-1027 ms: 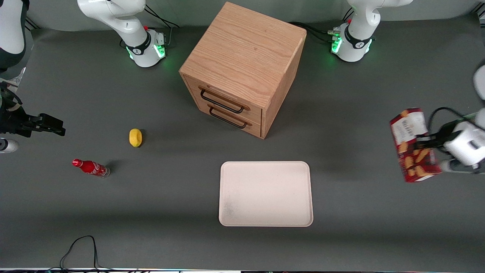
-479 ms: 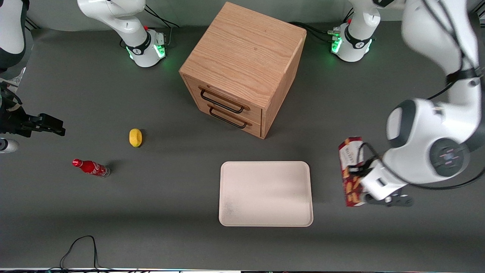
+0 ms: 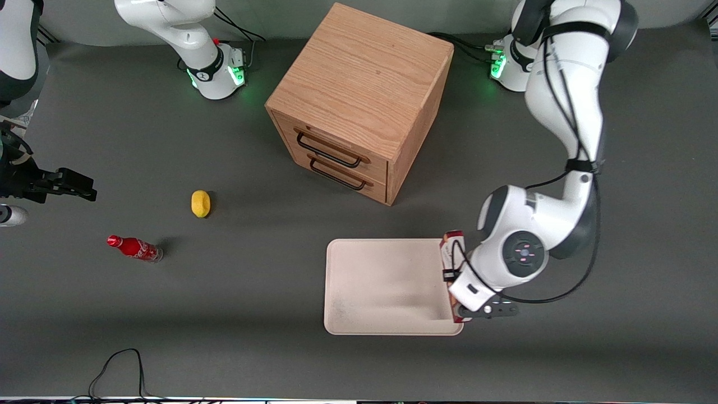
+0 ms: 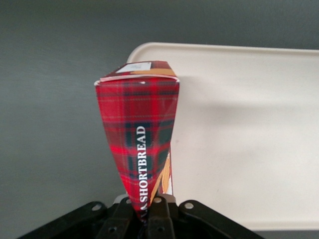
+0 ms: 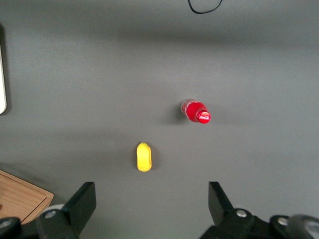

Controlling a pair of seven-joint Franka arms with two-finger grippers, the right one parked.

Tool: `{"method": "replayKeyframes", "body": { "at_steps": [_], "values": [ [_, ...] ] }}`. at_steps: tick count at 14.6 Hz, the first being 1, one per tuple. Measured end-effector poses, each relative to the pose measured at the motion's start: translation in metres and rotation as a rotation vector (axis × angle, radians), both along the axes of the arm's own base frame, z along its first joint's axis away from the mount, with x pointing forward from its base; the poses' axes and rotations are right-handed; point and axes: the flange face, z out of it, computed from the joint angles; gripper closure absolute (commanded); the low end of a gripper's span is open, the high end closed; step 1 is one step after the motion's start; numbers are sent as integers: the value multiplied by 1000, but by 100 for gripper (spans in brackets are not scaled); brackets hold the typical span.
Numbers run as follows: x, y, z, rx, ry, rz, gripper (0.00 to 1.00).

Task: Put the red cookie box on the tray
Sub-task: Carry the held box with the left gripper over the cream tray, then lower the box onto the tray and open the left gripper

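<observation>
The left arm's gripper (image 3: 455,292) hangs over the edge of the tray (image 3: 387,292) that lies toward the working arm's end of the desk (image 3: 224,314), its fingers (image 4: 158,213) clamped narrowly on the box (image 3: 452,249). The box is held off the desk, narrow edge up, running along that tray edge; in the front view only a thin strip of it shows beside the arm's wrist. The wrist view shows its red tartan side with the white word "SHORTBREAD" along it, a white label on the end away from the fingers, and a sliver of tan biscuit print on the face turned toward the tray (image 4: 239,124). The box (image 4: 139,129) sits above the line where the tray's rim meets the grey desk; whether it touches the tray cannot be told.

The cream tray lies flat, nearer the front camera than the wooden drawer cabinet (image 3: 359,101), which shows two dark handles on its front. Toward the parked arm's end of the desk rest a yellow lemon (image 3: 200,203) and, nearer the camera, a small red cola bottle (image 3: 134,248) on its side. A black cable (image 3: 120,365) loops at the desk's near edge.
</observation>
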Motion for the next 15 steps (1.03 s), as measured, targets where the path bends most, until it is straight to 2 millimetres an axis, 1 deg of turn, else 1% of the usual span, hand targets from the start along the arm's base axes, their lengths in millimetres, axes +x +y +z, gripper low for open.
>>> {"method": "replayKeyframes", "body": {
  "at_steps": [1, 2, 3, 4, 6, 7, 8, 9, 11, 14, 15],
  "values": [
    [-2, -7, -13, 1, 0, -1, 100],
    [-3, -12, -24, 1, -4, -2, 67],
    [-3, -14, -32, 0, -9, -3, 4],
    [-2, -15, -35, -2, -19, -3, 0],
    [-2, -18, -32, -5, -33, -6, 0],
    [-1, -18, -27, -7, -40, -7, 0],
    [0, -18, -18, -10, -49, -6, 0],
    [0, -17, -4, -10, -53, -5, 0],
    [-3, -6, 40, 0, -36, 2, 0],
    [-19, 14, 122, 19, 7, 9, 0],
    [-23, 26, 150, 23, 5, 20, 0]
  ]
}}
